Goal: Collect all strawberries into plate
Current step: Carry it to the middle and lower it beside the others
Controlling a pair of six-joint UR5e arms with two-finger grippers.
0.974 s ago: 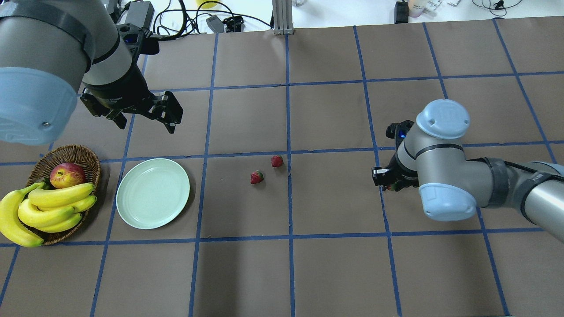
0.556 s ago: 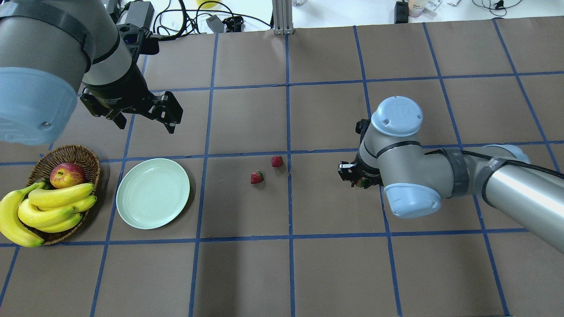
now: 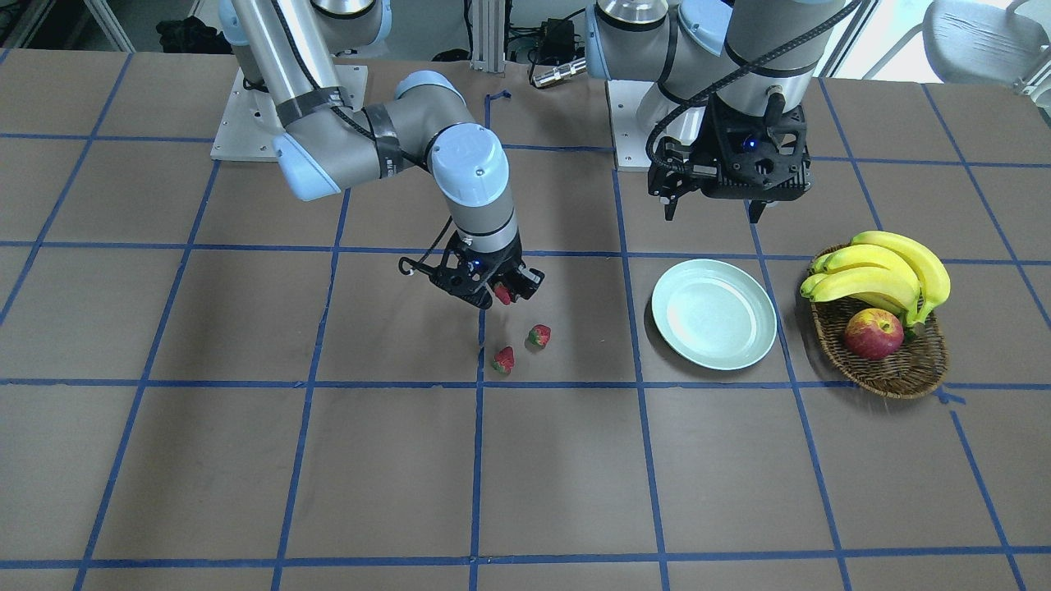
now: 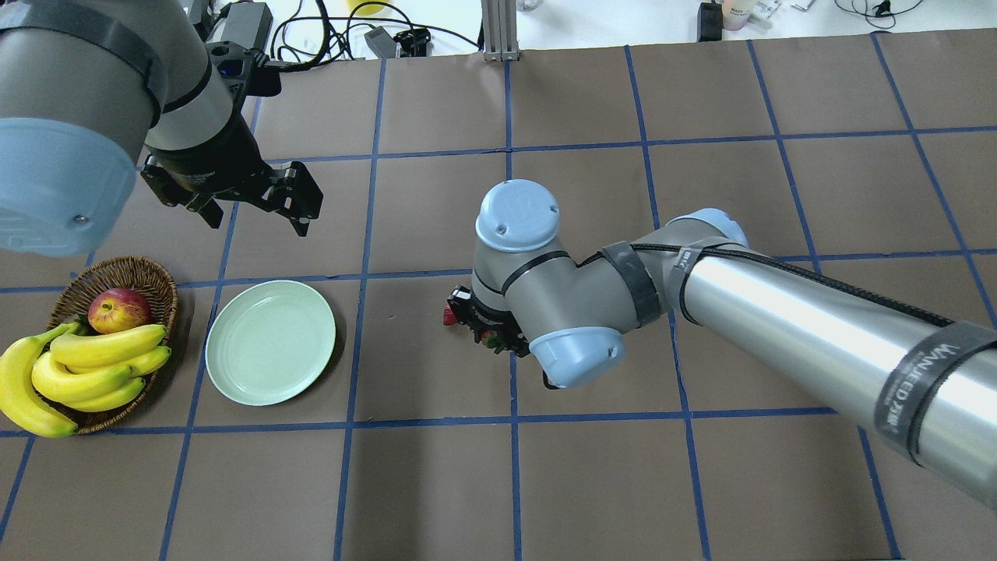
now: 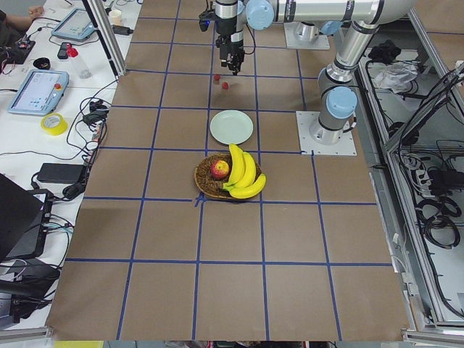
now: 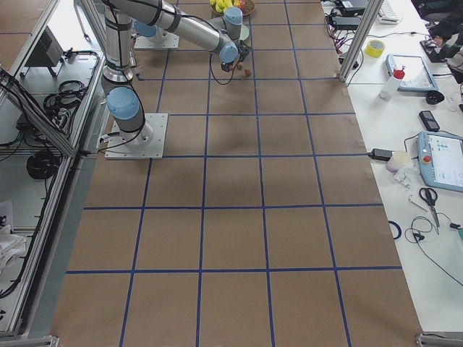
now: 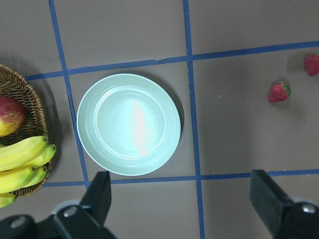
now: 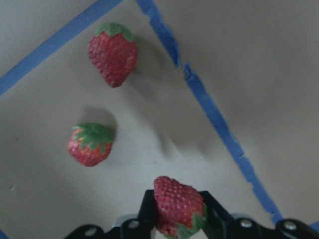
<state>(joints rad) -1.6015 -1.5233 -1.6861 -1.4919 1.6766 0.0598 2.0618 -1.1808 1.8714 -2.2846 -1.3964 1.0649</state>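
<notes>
- Front-facing: right hand (image 3: 499, 291) clenched on held strawberry (image 3: 503, 296), raised off the tabletop (image 3: 246, 460), likely to clear the loose strawberries (image 3: 539, 335) (image 3: 503, 359) just ahead of it. Plate (image 3: 714, 316) lies well apart, beyond them.
- Overhead: left hand (image 4: 257, 216) released and empty, parked just behind the plate, probably to leave the drop zone free.
- Left wrist: plate below that hand, no berry in it yet.
- Right wrist: held strawberry sits in the grip, cap toward the palm. Loose strawberries lie on the tabletop ahead.

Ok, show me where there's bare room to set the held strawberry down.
The plate is empty throughout. Bare mat also lies between it and the two loose strawberries. Crowded: the basket, filled with bananas and an apple.
</notes>
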